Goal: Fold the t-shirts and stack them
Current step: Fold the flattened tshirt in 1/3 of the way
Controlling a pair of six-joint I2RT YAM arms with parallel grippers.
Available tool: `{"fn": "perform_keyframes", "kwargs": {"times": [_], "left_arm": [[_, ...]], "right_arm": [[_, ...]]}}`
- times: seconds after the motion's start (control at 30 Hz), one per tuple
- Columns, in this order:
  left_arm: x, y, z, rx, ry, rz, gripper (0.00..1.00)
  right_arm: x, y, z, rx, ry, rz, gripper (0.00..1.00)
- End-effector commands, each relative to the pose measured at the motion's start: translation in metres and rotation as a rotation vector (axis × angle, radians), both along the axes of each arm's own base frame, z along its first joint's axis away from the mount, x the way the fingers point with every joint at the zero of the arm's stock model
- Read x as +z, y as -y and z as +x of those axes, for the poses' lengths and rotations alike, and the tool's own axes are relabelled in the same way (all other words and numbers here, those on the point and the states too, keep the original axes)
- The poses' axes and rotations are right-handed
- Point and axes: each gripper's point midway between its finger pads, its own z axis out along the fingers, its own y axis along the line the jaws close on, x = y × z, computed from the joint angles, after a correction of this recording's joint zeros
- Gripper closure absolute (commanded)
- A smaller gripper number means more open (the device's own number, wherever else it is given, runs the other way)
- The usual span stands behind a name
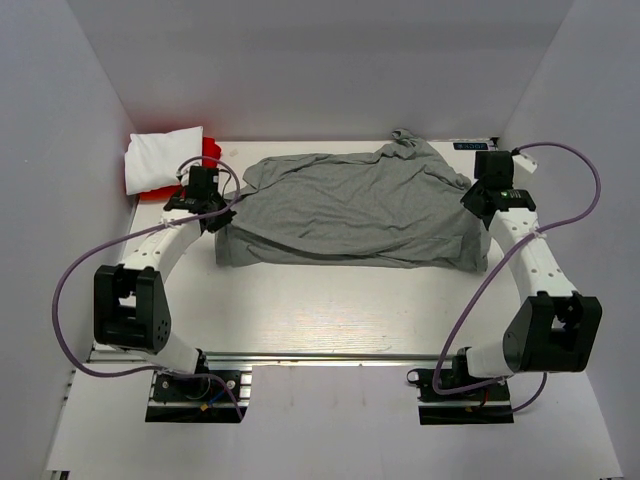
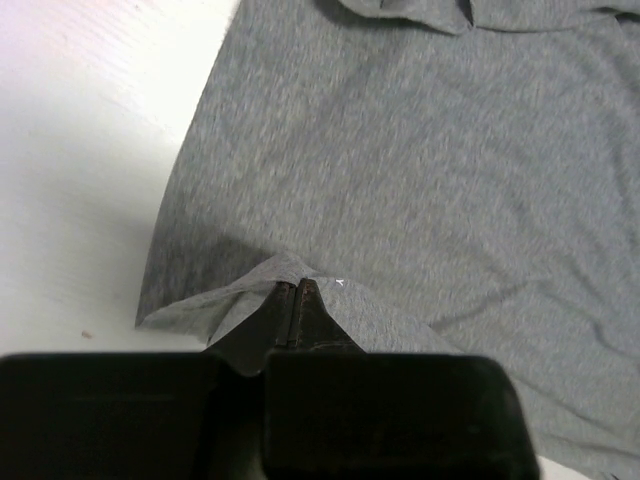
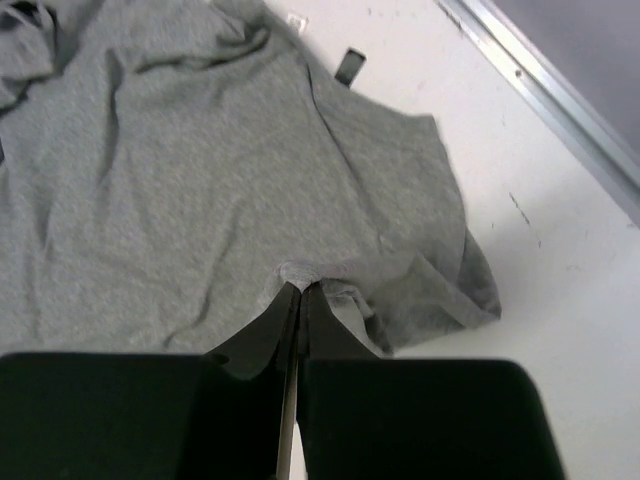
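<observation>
Top external view: the heather-grey t-shirt (image 1: 360, 210) lies spread but rumpled across the far half of the white desk (image 1: 330, 310), its long side running left to right. A bare band of desk separates its near edge from the arm bases. White walls close the left, right and far sides. A bunched part of the shirt reaches close to the back wall, and its right end lies near the right wall. The left gripper (image 1: 218, 212) sits at the shirt's left edge and the right gripper (image 1: 482, 205) at its right edge. In the left wrist view the fingers are pressed together, pinching a raised fold of grey cloth at the hem, with bare desk to the left. In the right wrist view the fingers likewise pinch a small peak of cloth beside a crumpled corner, with bare desk beyond it. A folded white t-shirt (image 1: 165, 158) lies in the far left corner, apart from the grey one. It covers most of a red t-shirt (image 1: 212, 149), of which only slivers show. The grey shirt's sleeves and collar cannot be separated among the folds.
</observation>
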Motion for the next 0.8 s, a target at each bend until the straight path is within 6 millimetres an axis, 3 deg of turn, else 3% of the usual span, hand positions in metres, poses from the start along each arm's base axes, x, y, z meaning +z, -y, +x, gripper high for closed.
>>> {"fn": "perform_keyframes", "kwargs": {"times": [0.0, 0.17, 0.3, 0.47, 0.5, 0.53, 0.77], "left_arm": [[0.019, -0.003, 0.021, -0.013, 0.054, 0.011, 1.00], [0.025, 0.002, 0.031, -0.086, 0.070, 0.033, 1.00], [0.016, -0.005, 0.034, -0.087, 0.047, 0.063, 1.00], [0.005, -0.006, 0.040, -0.072, 0.009, 0.066, 1.00], [0.003, -0.012, 0.043, -0.056, 0.003, 0.073, 1.00], [-0.003, -0.011, 0.043, -0.049, -0.010, 0.068, 1.00], [-0.009, -0.019, 0.070, -0.024, 0.009, 0.073, 1.00]], "right_arm": [[0.044, 0.014, 0.030, -0.014, 0.148, -0.062, 1.00], [0.078, 0.012, 0.052, 0.130, 0.239, -0.167, 1.00], [0.091, 0.021, 0.054, 0.138, 0.249, -0.230, 1.00], [0.081, 0.020, 0.066, 0.162, 0.203, -0.235, 1.00], [0.066, 0.020, 0.069, 0.167, 0.160, -0.229, 1.00], [0.067, 0.033, 0.070, 0.137, 0.160, -0.233, 1.00], [0.038, 0.036, 0.093, 0.151, 0.098, -0.221, 1.00]]}}
